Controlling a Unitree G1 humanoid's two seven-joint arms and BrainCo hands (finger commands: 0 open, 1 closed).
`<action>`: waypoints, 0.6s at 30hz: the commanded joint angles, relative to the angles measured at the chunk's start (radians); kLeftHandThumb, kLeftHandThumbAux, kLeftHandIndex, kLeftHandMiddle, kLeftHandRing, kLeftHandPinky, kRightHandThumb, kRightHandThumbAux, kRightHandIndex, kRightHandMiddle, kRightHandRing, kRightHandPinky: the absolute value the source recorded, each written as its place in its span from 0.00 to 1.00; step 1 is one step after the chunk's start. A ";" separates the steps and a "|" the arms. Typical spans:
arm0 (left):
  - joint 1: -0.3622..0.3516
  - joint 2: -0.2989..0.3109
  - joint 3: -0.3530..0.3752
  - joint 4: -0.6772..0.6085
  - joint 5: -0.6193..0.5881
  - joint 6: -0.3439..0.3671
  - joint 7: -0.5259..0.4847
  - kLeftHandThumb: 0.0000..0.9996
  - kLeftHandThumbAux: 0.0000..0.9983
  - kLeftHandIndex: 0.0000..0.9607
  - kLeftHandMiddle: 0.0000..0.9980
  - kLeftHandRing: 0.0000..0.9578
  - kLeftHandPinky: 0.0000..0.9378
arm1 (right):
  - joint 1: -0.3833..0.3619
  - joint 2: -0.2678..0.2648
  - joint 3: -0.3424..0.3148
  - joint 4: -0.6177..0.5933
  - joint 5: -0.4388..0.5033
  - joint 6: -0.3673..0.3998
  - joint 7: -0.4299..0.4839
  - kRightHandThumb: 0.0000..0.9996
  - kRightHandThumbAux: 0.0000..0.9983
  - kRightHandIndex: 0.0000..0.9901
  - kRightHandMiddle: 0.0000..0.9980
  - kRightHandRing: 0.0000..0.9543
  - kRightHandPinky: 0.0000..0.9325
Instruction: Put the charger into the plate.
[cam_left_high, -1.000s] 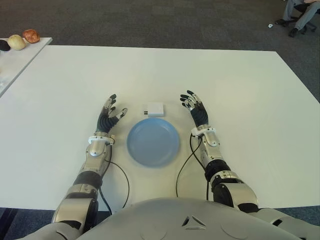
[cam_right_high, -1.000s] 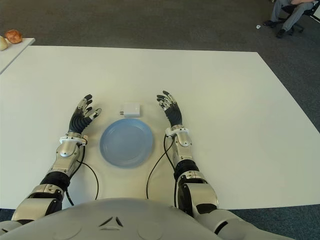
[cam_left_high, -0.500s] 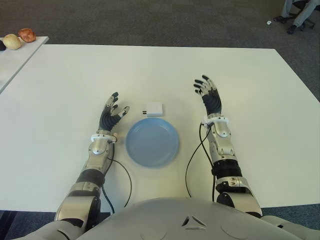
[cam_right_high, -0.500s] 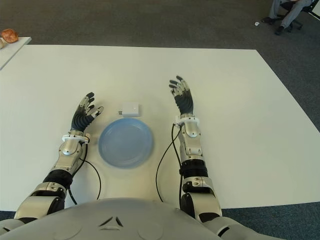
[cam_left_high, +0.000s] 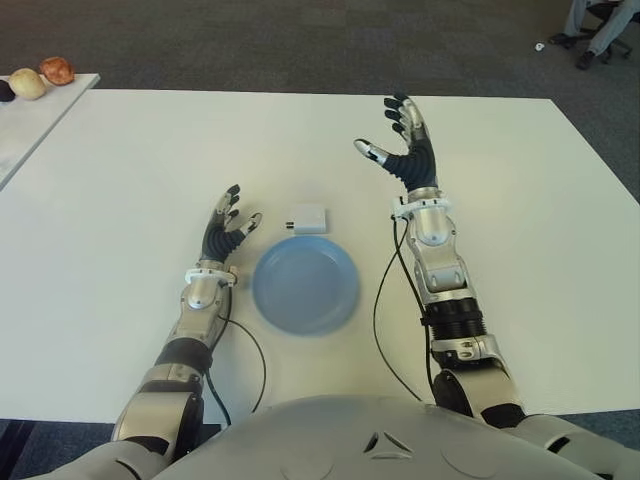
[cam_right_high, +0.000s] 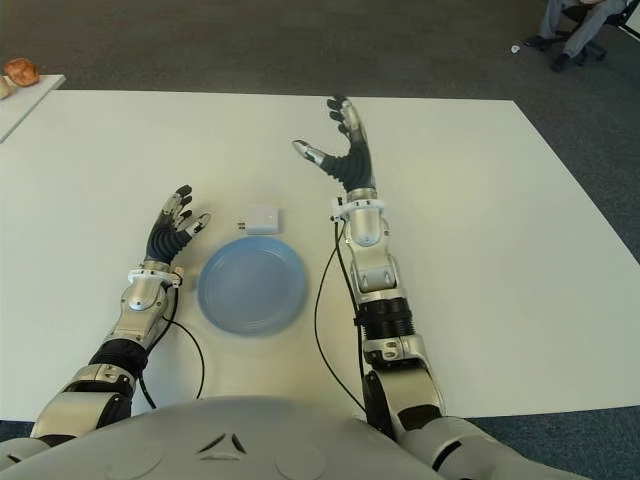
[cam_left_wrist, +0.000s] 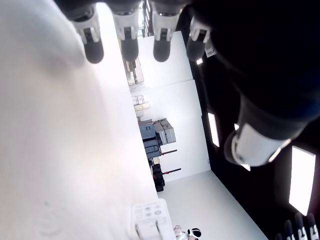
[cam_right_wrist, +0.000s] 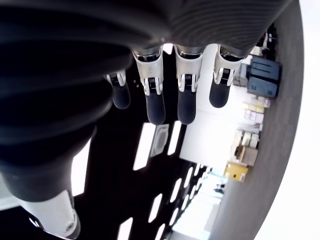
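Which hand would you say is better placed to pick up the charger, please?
Probably the left hand: it is open, low beside the charger, thumb toward it. The right hand, also open, is raised beyond it.

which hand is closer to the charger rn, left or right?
The left hand: it shows just left of the charger, fingers open. The right hand, also open and empty, is raised farther back over the table.
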 joint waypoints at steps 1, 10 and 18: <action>0.084 -0.031 -0.028 0.093 0.028 0.097 0.010 0.01 0.62 0.05 0.06 0.06 0.07 | -0.089 -0.029 0.032 0.011 -0.050 0.033 0.013 0.11 0.70 0.08 0.14 0.12 0.12; 0.082 -0.031 -0.035 0.099 0.031 0.086 0.012 0.00 0.60 0.04 0.06 0.06 0.06 | -0.226 -0.111 0.081 0.118 -0.072 0.007 0.104 0.05 0.60 0.05 0.10 0.09 0.08; 0.082 -0.033 -0.033 0.100 0.024 0.085 0.011 0.00 0.62 0.04 0.06 0.05 0.05 | -0.358 -0.158 0.183 0.327 -0.109 -0.089 0.201 0.00 0.53 0.02 0.04 0.03 0.03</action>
